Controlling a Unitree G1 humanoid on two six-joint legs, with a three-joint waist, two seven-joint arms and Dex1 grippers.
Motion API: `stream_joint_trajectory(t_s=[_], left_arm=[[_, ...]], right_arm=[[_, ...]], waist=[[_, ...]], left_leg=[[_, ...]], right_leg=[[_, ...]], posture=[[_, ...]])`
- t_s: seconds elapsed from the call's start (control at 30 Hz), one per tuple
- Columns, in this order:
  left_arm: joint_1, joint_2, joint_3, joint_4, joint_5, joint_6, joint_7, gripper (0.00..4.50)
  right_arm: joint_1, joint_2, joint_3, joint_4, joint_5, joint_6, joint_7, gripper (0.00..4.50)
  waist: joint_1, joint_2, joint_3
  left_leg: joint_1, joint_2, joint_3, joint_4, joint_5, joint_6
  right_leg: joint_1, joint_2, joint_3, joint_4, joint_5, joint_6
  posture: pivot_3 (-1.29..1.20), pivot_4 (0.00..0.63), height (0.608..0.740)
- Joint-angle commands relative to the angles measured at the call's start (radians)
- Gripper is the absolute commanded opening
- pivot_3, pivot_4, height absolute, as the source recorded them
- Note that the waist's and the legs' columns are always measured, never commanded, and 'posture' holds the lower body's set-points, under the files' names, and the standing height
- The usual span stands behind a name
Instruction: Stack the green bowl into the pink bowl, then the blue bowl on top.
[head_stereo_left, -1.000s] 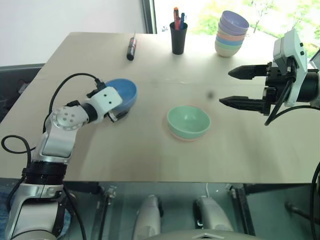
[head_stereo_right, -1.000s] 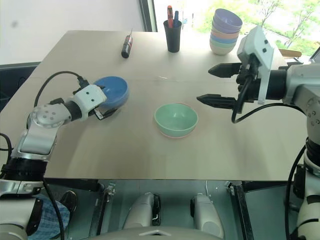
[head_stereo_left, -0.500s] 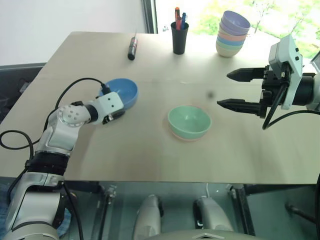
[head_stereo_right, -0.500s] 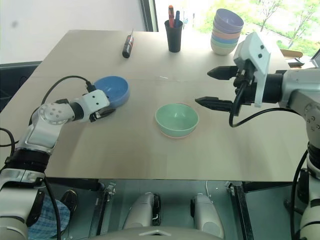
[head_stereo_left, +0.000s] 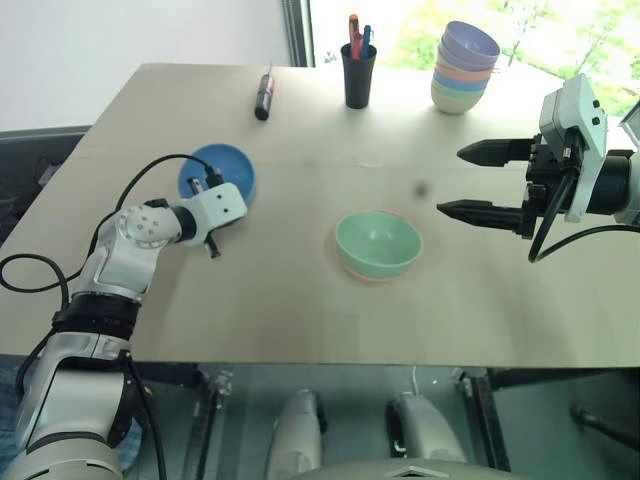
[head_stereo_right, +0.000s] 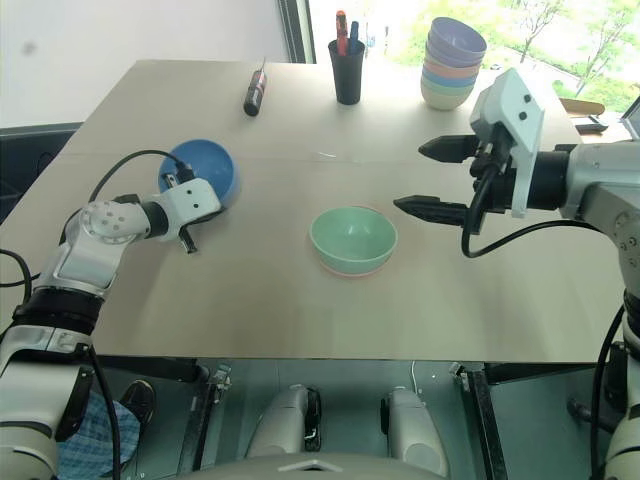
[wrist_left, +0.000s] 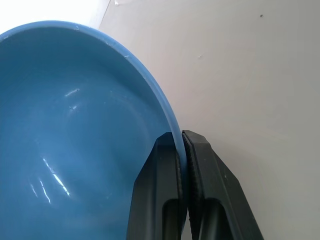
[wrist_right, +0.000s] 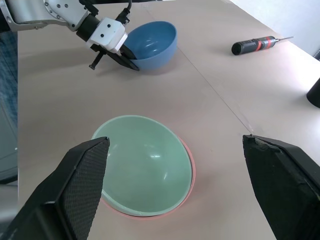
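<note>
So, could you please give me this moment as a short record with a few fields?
stack so far: green bowl nested in pink bowl, only the pink rim showing
blue bowl: tilted, rim pinched by left gripper
right gripper: open, above the table, right of the stack
remaining: blue bowl onto the green one
other items: screwdriver, black pen cup, pastel bowl pile along the far edge

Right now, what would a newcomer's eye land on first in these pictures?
Probably the blue bowl at the table's left, tilted up with the left gripper pinched shut on its rim. Next, the green bowl at centre, already nested in the pink bowl, with the right gripper open just beyond it.
</note>
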Motion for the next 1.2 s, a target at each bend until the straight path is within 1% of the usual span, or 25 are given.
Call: stream_joint_trajectory(t_s=[0.03, 0.13, 0.27, 0.57, 0.7, 0.83, 1.07, 1.2], left_arm=[[-0.099, -0.018, 0.008, -0.083, -0.078, 0.000, -0.100, 0.11], [-0.168, -0.031, -0.004, -0.106, -0.109, -0.029, -0.176, 0.11], [-0.265, -0.056, -0.053, -0.122, -0.148, -0.132, -0.312, 0.11], [-0.309, -0.152, -0.150, -0.174, -0.245, -0.276, -0.555, 0.11], [-0.342, -0.210, -0.193, -0.128, -0.242, -0.361, -0.611, 0.11], [-0.370, -0.273, -0.211, -0.072, -0.241, -0.410, -0.621, 0.11], [-0.401, -0.324, -0.241, 0.021, -0.226, -0.506, -0.651, 0.11], [-0.415, -0.343, -0.245, 0.058, -0.241, -0.554, -0.680, 1.44]], right_arm=[[-0.011, -0.012, -0.001, -0.016, 0.009, -0.029, -0.008, 4.50], [-0.013, -0.013, 0.013, -0.006, 0.004, -0.043, -0.007, 4.50], [-0.019, -0.014, 0.039, 0.003, 0.001, -0.066, -0.003, 4.50], [-0.009, -0.042, 0.022, -0.006, 0.028, -0.083, 0.015, 4.50], [0.031, -0.080, -0.010, -0.019, 0.032, -0.078, 0.012, 4.50], [0.072, -0.109, -0.046, -0.036, 0.046, -0.069, -0.003, 4.50], [0.163, -0.157, -0.110, -0.079, 0.070, -0.035, -0.035, 4.50], [0.209, -0.182, -0.143, -0.098, 0.080, -0.026, -0.047, 4.50]], waist=[[0.000, 0.000, 0.000], [0.009, -0.001, 0.000], [0.016, -0.001, 0.000], [0.016, 0.000, 0.000], [0.022, 0.000, 0.000], [0.023, 0.000, 0.000], [0.021, 0.000, 0.000], [0.022, 0.000, 0.000]], left_leg=[[0.000, 0.000, 0.000, 0.000, 0.000, 0.000], [-0.001, 0.000, -0.002, 0.001, 0.000, 0.000], [-0.001, 0.000, -0.001, 0.002, 0.000, 0.000], [-0.001, 0.000, -0.001, 0.002, 0.000, 0.000], [-0.001, 0.000, -0.001, 0.002, 0.000, 0.000], [-0.001, 0.000, -0.001, 0.002, 0.000, 0.000], [-0.001, 0.000, -0.002, 0.002, 0.000, 0.000], [-0.001, -0.001, -0.002, 0.003, 0.000, 0.000]], right_leg=[[0.000, 0.000, 0.000, 0.000, 0.000, 0.000], [0.000, 0.000, -0.002, 0.001, 0.000, 0.000], [0.000, 0.000, -0.001, 0.000, 0.000, 0.000], [0.000, 0.001, 0.000, 0.000, 0.000, 0.000], [0.000, 0.001, 0.000, 0.000, 0.000, 0.000], [0.001, 0.001, 0.000, 0.000, 0.000, 0.000], [0.001, 0.001, 0.000, 0.000, 0.000, 0.000], [0.001, 0.001, 0.000, 0.000, 0.000, 0.000]], posture=[[0.00, 0.150, 0.740], [0.00, 0.150, 0.740], [0.00, 0.150, 0.740], [0.00, 0.150, 0.740], [0.00, 0.150, 0.740], [0.00, 0.150, 0.740], [0.00, 0.150, 0.740], [0.00, 0.150, 0.740]])
